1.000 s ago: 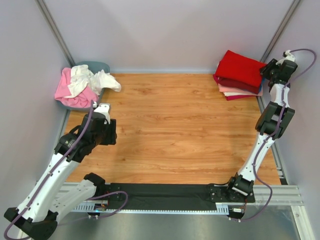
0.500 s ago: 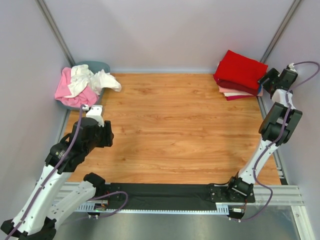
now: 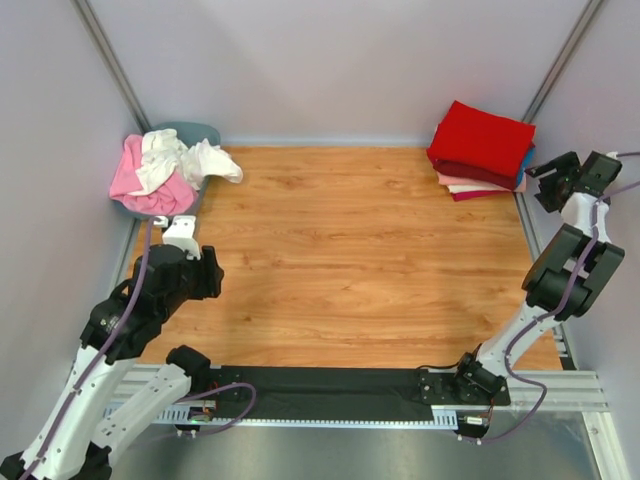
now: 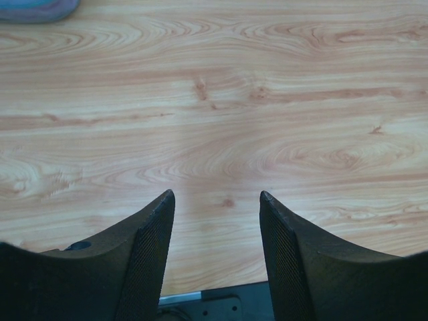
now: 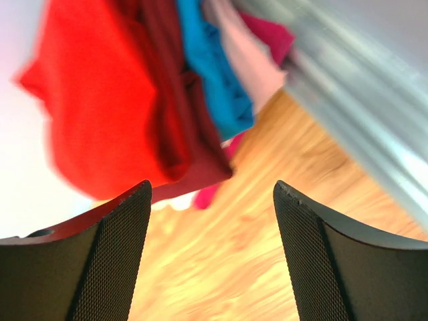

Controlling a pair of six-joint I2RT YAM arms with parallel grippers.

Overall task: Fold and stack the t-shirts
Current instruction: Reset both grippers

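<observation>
Fingers on your left arm (image 4: pixel 150 257) stand apart, empty, above the worktop (image 3: pixel 360 240), that arm bent low near the heap of pink and white t-shirts (image 3: pixel 160 165) in the tub (image 3: pixel 205 131). Your right fingers (image 5: pixel 110 257) gape wide, empty, the wrist raised beside the folded stack (image 3: pixel 480 145). It sits bright red on top, skewed in the far right corner.

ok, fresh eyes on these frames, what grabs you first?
The neat stack of folded t-shirts in the far right corner, with a bright red shirt on top. Opposite it, in the far left corner, crumpled pink and white shirts spill out of a grey tub. The left hand over the wood table and the right hand beside the stack are both open and hold nothing.
</observation>
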